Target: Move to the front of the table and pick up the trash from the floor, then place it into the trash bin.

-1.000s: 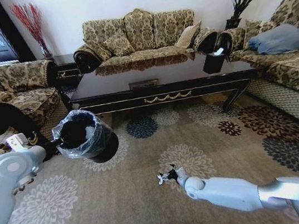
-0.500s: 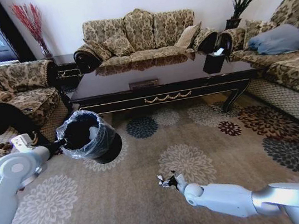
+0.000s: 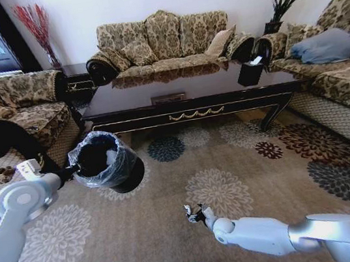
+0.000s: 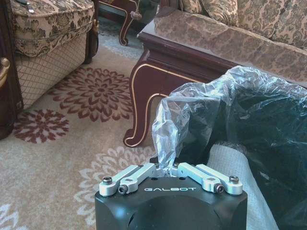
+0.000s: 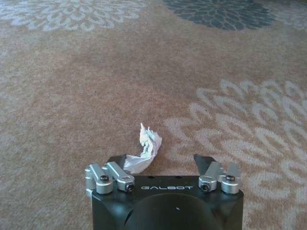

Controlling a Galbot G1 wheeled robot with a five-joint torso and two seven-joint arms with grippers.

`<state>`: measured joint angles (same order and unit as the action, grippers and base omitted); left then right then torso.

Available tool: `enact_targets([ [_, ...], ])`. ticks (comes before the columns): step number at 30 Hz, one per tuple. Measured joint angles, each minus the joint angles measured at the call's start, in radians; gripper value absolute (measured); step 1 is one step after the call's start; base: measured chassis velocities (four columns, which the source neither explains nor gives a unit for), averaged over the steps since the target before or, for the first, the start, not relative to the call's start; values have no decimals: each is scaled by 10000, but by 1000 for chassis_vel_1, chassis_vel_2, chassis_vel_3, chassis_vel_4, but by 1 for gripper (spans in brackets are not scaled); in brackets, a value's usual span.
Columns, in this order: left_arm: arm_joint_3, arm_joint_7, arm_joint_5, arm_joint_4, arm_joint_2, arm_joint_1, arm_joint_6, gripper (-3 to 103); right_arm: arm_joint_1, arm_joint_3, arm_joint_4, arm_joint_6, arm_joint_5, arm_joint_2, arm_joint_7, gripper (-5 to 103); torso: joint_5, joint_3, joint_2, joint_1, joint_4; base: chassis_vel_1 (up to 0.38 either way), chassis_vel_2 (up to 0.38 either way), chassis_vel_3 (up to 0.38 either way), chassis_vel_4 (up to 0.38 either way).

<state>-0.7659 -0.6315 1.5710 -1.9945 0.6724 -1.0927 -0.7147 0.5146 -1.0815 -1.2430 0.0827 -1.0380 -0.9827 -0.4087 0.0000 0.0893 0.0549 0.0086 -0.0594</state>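
My left gripper (image 4: pixel 165 166) is shut on the ruffled grey bag at the rim of the trash bin (image 4: pixel 259 129). In the head view the black trash bin (image 3: pixel 106 162) hangs tilted above the carpet, left of the table's front, with the left gripper (image 3: pixel 69 170) at its rim. The dark glossy table (image 3: pixel 189 92) stands behind it. My right gripper (image 5: pixel 163 162) is open, low over the carpet. A crumpled white tissue, the trash (image 5: pixel 147 146), lies against one finger. In the head view the right gripper (image 3: pixel 194 214) is near my base with the trash (image 3: pixel 188 209) at its tip.
Patterned sofas ring the table on the left (image 3: pixel 7 110), back (image 3: pixel 165 40) and right (image 3: pixel 342 60). A small black container with white paper (image 3: pixel 250 70) stands on the table's right end. A carved table leg (image 4: pixel 141 110) is close to the bin. Open floral carpet (image 3: pixel 231 155) lies ahead.
My right gripper has drawn back toward my base, the tissue staying at its fingers. The left arm has carried the tilted bin slightly to the right.
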Motion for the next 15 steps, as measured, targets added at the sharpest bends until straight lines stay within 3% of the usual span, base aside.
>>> enact_targets([
  [3, 34, 2, 14, -46, -2, 14, -5, 3, 0, -22, 156, 29, 8, -43, 39, 73, 0, 0, 0, 0, -1, 0, 0, 0, 0],
  [15, 103, 15, -21, 37, 22, 65, -17, 3, 62, -114, 262, 87, 123, -223, 53, 71, 0, 0, 0, 0, -1, 0, 0, 0, 0],
])
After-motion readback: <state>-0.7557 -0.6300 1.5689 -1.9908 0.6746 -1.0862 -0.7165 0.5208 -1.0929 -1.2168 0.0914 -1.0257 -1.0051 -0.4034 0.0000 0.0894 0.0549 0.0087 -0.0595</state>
